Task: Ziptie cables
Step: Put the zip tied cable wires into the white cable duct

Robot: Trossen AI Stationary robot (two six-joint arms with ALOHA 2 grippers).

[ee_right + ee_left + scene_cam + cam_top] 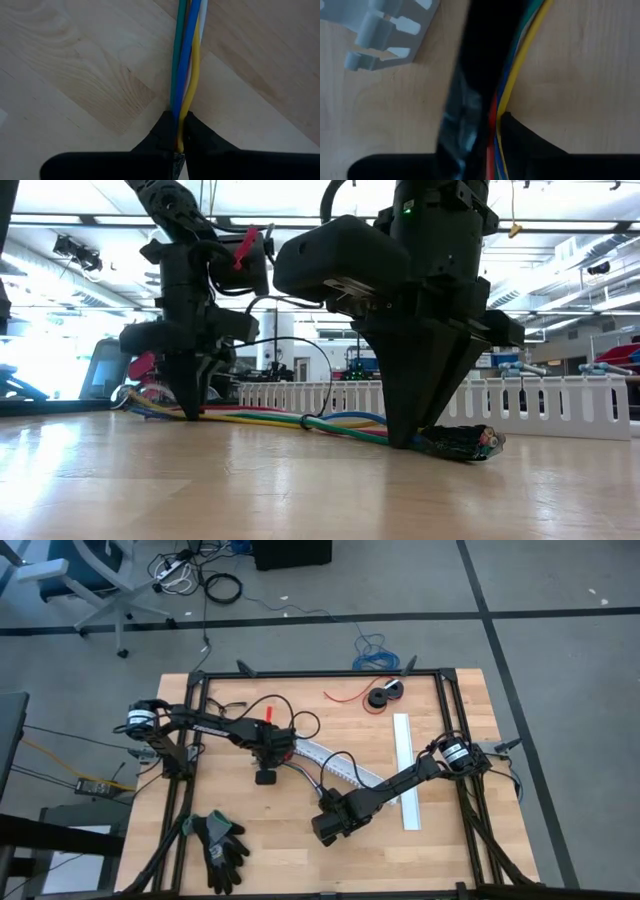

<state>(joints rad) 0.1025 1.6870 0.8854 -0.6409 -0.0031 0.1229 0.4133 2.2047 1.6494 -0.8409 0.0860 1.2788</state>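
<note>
Down on the surface (455, 860), right end effector (179, 135) has its fingers pressed together on the cables (186, 55), pinching them near their dark end (462, 442). Right wrist view shows green, blue, yellow and white strands running straight out from between the two fingertips.

Left end effector (496, 117) sits further along the same bundle, tips down at the wood. Left wrist view shows yellow, blue, red and green strands squeezed between its two dark fingers, so it is also clamped on the cables.

Low view: bundle lies flat on the surface between the two end effectors, with both sets of fingers planted on it. High view: bundle itself is mostly hidden under the arms, near the middle of the surface.

White slotted cable duct (330, 762) lies diagonally just behind the bundle, running between the two arms; its fins show as a white fence in the low view. White flat strip (406, 770) lies under the right arm, apart from the cables. Red wire with black round spool (381, 696) sits near the far edge, well apart. Thin blue wire coil (372, 656) is on the floor beyond the far edge. Pair of dark gloves (221, 845) lies near the front-left corner, well apart from both arms.
</note>
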